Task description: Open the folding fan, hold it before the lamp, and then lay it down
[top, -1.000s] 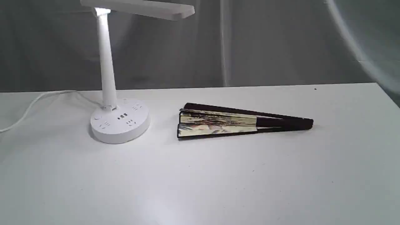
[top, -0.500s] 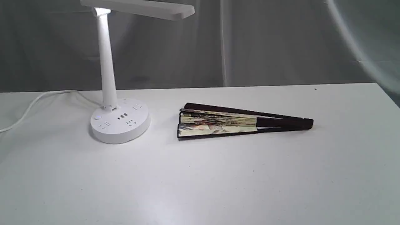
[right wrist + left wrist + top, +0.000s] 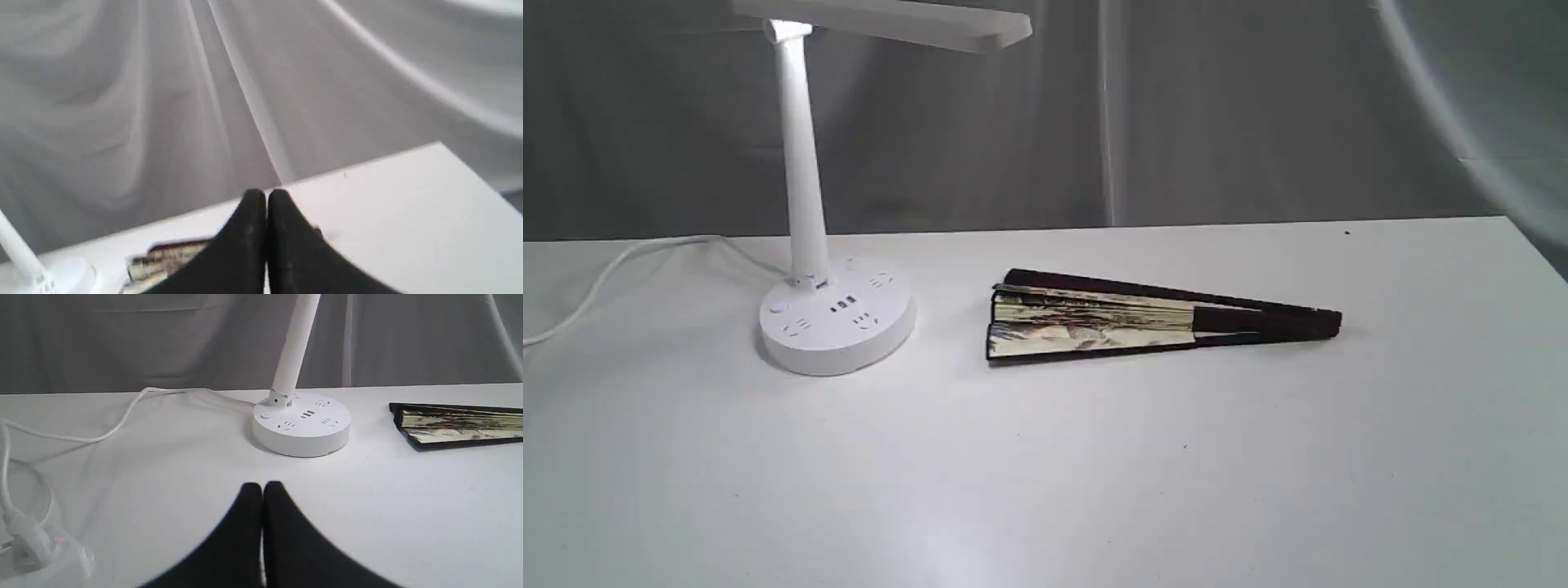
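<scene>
The folding fan [image 3: 1160, 320] lies flat on the white table [image 3: 1045, 490], almost fully folded, with its blades splayed slightly apart. Its dark maroon ribs taper to a narrow end that points toward the right of the exterior view. The broad end shows stacked cream pleats with painted marks and gold-toned edges, and it faces the lamp [image 3: 800, 180]. Fan and lamp base stand near each other without touching.

The lamp is smooth white plastic: a round base with sockets on its top face, a slim upright stem and a flat bar head. A white cord [image 3: 621, 261] runs from the base across the table toward the left edge. In the left wrist view the cord leads to a white plug [image 3: 28, 543] with a small red light.

The left gripper [image 3: 262, 488] is clenched, its two black fingers pressed tip to tip. It grasps nothing and hovers over bare table in front of the lamp base [image 3: 302, 424]. The fan [image 3: 457, 425] lies well apart from it, beyond the base and to one side.

The right gripper [image 3: 266, 196] is likewise clenched and grasps nothing. It is raised over the table, and its fingers partly hide the fan [image 3: 171, 257], whose pleated end shows beside them. A grey cloth backdrop [image 3: 1217, 122] hangs in folds behind the table.
</scene>
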`<state>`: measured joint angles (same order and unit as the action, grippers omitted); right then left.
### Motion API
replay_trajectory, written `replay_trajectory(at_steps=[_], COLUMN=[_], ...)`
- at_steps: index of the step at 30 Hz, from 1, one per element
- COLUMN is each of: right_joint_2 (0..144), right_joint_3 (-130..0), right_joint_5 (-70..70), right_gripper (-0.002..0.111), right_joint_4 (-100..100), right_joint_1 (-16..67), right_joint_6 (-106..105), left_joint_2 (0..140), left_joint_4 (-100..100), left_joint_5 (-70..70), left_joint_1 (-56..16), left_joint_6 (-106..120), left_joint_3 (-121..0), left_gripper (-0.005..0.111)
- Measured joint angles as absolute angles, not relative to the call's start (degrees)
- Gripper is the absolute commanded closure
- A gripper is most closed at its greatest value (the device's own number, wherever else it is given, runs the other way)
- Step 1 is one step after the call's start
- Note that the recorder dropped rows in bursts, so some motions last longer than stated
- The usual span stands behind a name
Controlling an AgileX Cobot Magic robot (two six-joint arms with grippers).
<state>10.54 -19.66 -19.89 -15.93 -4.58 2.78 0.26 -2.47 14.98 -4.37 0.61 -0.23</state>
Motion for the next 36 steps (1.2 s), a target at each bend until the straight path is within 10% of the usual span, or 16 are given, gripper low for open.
replay_trajectory(at_steps=[26, 36], right_joint_2=[89.95, 119.68], right_joint_3=[-75.23, -107.89], right_joint_5=[-51.35, -58.53], right_gripper=[0.106, 0.045], right_joint_4=[-18.00, -32.85], right_joint_1=[-4.58, -4.58], right_joint_6=[-18.84, -30.25], left_joint_2=[0.26, 0.26], left_joint_4=[0.00, -6.46], left_joint_5=[9.40, -5.62], left_joint_1=[-4.37, -4.37], left_joint_6=[-2.22, -9.43], left_joint_3=[-0.23, -0.23], left_gripper=[0.107, 0.107])
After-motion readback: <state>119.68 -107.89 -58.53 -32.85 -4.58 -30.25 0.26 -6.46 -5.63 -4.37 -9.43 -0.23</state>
